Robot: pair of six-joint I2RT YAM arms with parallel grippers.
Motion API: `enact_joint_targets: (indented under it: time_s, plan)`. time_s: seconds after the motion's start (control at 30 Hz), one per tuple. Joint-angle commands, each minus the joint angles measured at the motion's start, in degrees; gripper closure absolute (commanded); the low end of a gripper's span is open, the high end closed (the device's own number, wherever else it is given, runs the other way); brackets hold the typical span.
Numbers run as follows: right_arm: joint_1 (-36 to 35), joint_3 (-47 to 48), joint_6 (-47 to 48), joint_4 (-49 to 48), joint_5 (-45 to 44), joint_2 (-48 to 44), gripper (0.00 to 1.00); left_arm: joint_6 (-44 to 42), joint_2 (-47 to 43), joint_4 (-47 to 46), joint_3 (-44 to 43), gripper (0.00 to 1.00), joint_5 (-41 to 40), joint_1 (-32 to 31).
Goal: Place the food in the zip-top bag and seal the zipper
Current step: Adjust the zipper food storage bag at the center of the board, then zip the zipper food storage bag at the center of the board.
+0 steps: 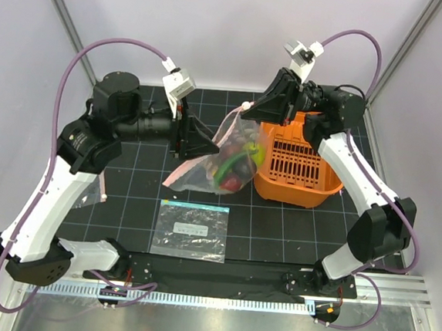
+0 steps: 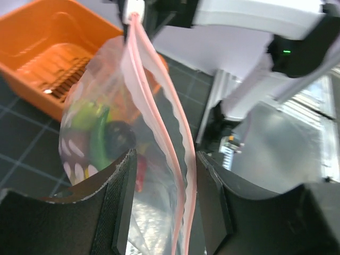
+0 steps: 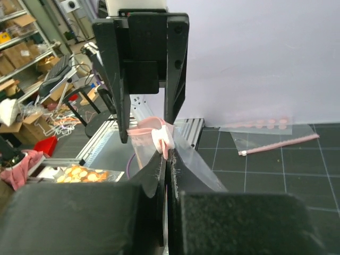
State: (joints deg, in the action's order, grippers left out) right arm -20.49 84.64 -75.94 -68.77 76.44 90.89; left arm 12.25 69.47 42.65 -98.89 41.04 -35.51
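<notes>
Nearest to you, that spare clear bag with the teal strip (image 1: 190,231) is lying flat by the near edge of the counter (image 1: 133,196), roughly midway along it. Further back, you're holding the zip-top bag (image 1: 224,144) up in the air over the middle of the counter. It's slanting from a high corner toward the far edge down to a low corner on the left.

Your right hand (image 1: 266,105) is pinching that high corner with its fingers pressed tight together, right where the white slider (image 3: 163,139) is sitting at the end of the zipper (image 2: 139,42). Your left hand (image 1: 194,144) is sitting lower down with its fingers spread apart, straddling the bag so the pink strip is running through the gap. Going by the left wrist view, it's gripping nothing.

The food (image 1: 235,165) is sitting inside the bag, bunched toward the bottom, and you're seeing green, yellow and dark maroon bits through the plastic. The orange basket (image 1: 292,193) is standing just beside the bag, toward the right edge of the counter. Another clear bag with a pink strip (image 3: 268,142) is lying flat on the counter in the right wrist view.
</notes>
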Motion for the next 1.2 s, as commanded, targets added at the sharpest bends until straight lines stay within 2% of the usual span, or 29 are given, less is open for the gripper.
enact_joint_targets:
  time_s: [0.0, 0.03, 0.07, 0.1, 0.13, 0.17, 0.2, 0.27, 0.4, 0.53, 0.7, 0.73, 0.83, 1.17]
  plan:
    - [0.0, -0.5, 16.1, 17.5, -2.0, -5.4, 0.99, -7.1, 1.4, 4.6, -4.6, 0.48, -10.0, 0.1]
    - [0.0, 0.4, 22.5, 25.4, -3.9, -6.3, 0.99, -8.0, 2.6, 4.6, -5.3, 0.48, -10.4, 0.1]
    - [0.0, 1.7, 38.3, 35.3, -5.6, -7.1, 0.99, -8.4, 3.1, 4.7, -6.7, 0.47, -10.3, 0.1]
    - [-0.3, 3.8, 49.7, 60.3, -8.9, -7.9, 0.99, -8.7, 3.7, 4.7, -7.3, 0.46, -10.8, 0.1]
    - [-1.0, 6.5, 59.1, 72.5, -12.3, -8.4, 0.99, -9.0, 4.2, 4.7, -7.7, 0.45, -11.5, 0.1]
    - [-1.7, 10.9, 66.1, 80.6, -16.5, -8.4, 0.99, -9.7, 5.1, 4.4, -8.2, 0.45, -13.2, 0.1]
    - [-2.2, 12.3, 73.0, 88.8, -17.2, -7.8, 0.99, -10.0, 5.3, 4.0, -8.4, 0.45, -14.1, 0.1]
    - [-2.3, 13.8, 73.7, 91.5, -18.7, -6.8, 0.99, -10.7, 6.4, 2.5, -8.8, 0.44, -16.9, 0.1]
    - [-4.1, 13.4, 78.7, 98.2, -24.7, -8.4, 0.99, -12.0, 8.7, 0.5, -10.7, 0.43, -17.0, 0.1]
    - [-6.1, 9.9, 83.9, 99.2, -28.1, -11.9, 0.99, -15.3, 9.9, 0.8, -12.7, 0.44, -16.0, 0.1]
    - [-8.1, 7.0, 87.5, 99.4, -31.8, -15.8, 0.99, -18.0, 10.9, 0.7, -12.9, 0.49, -6.6, 0.1]
    - [-8.2, 6.3, 88.3, 99.4, -31.6, -16.4, 0.99, -18.1, 11.0, 0.3, -12.7, 0.53, -3.5, 0.1]
    - [-8.2, 5.7, 88.6, 99.2, -30.8, -17.3, 0.99, -17.8, 11.2, -0.3, -12.1, 0.62, -1.0, 0.1]
    - [-10.2, 5.4, 90.3, 99.3, -31.9, -18.4, 0.99, -13.4, 11.8, -3.1, -10.1, 0.58, 6.6, -0.1]
